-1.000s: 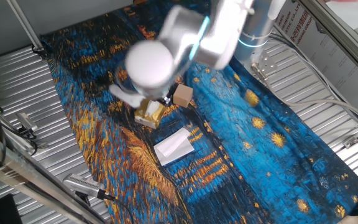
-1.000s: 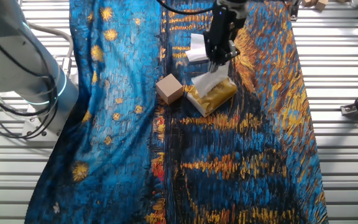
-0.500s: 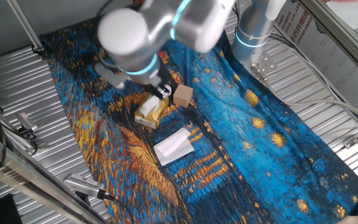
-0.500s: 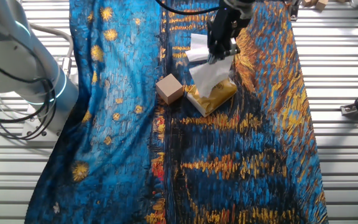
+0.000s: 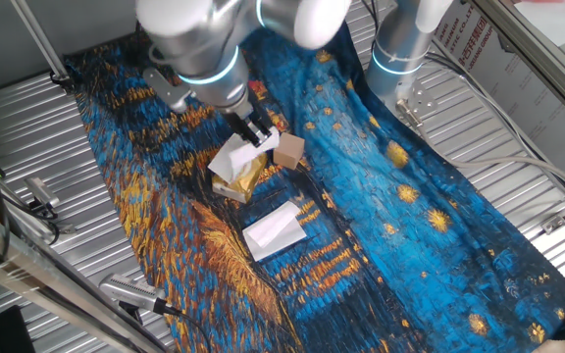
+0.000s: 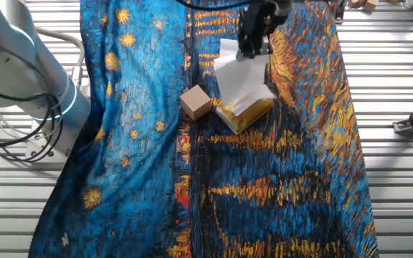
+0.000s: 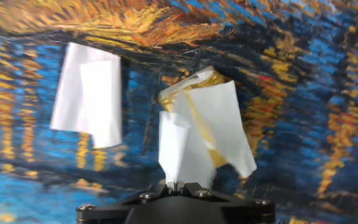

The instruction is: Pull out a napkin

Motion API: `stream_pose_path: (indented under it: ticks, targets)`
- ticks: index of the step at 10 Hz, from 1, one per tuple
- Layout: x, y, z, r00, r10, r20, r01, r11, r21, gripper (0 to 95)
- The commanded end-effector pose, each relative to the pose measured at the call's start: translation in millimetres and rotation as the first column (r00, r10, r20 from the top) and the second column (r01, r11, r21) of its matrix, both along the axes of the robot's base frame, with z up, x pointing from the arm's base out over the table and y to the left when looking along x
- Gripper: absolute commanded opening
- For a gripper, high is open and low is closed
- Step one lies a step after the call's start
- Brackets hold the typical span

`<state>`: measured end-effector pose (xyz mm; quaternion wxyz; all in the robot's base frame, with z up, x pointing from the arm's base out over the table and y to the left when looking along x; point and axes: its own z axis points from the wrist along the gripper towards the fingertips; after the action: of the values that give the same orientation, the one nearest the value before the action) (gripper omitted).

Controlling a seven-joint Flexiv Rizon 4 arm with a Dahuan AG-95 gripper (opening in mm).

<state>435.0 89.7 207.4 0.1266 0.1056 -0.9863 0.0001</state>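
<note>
Your fingers [image 7: 180, 184] are pinched tight on the top edge of the napkin [image 7: 194, 140]; in the hand view the two tips meet with only the white paper between them, and in one fixed view the same fingers [image 5: 259, 132] sit just above the white sheet. The napkin [image 5: 237, 156] hangs down from your fingers as a stretched, creased sheet, and its lower end still runs into the mouth of the yellow-gold tissue packet [image 5: 240, 177], so it is drawn up but not free of the packet. From the other fixed view you see the napkin [image 6: 242, 80] fanned out between your fingers [image 6: 252, 49] and the packet [image 6: 246, 112], which lies flat on the starry blue and gold cloth [image 6: 278, 179] directly below your fingers. In the hand view the packet's torn gold lip [image 7: 201, 81] curls around the paper just beyond the fingertips. Just beside the packet, a little past your fingers on one side, stands a small brown cardboard cube [image 5: 288, 150], apart from the napkin. Farther from your fingers, on the other side of the packet, a flat folded white sheet [image 5: 275, 229] lies on the cloth, well apart from the packet. The cloth covers the ribbed metal bench [image 5: 27, 127] under everything.
</note>
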Motion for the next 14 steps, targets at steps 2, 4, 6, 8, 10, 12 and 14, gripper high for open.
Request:
stream_pose_path:
  ticks: [2,4,6,8,10,12,14]
  targets:
    - [-4.7,9.6,14.5,0.997,-0.08,-0.01,0.081,0.996,0.045,0.0]
    - [-9.4,25.4,26.1,0.991,-0.134,-0.015,0.134,0.989,0.059,0.0]
    - [-13.8,47.3,33.3,0.982,-0.187,-0.018,0.188,0.98,0.058,0.0]
    - [-15.4,64.5,38.7,0.971,-0.237,-0.022,0.238,0.969,0.066,0.0]
    - [-15.3,65.0,38.4,0.962,-0.272,-0.035,0.274,0.956,0.103,0.0]
    - [-12.1,67.7,35.0,0.951,-0.306,-0.041,0.309,0.945,0.11,0.0]
    - [-3.5,75.4,24.8,0.944,-0.327,-0.041,0.33,0.938,0.105,0.0]
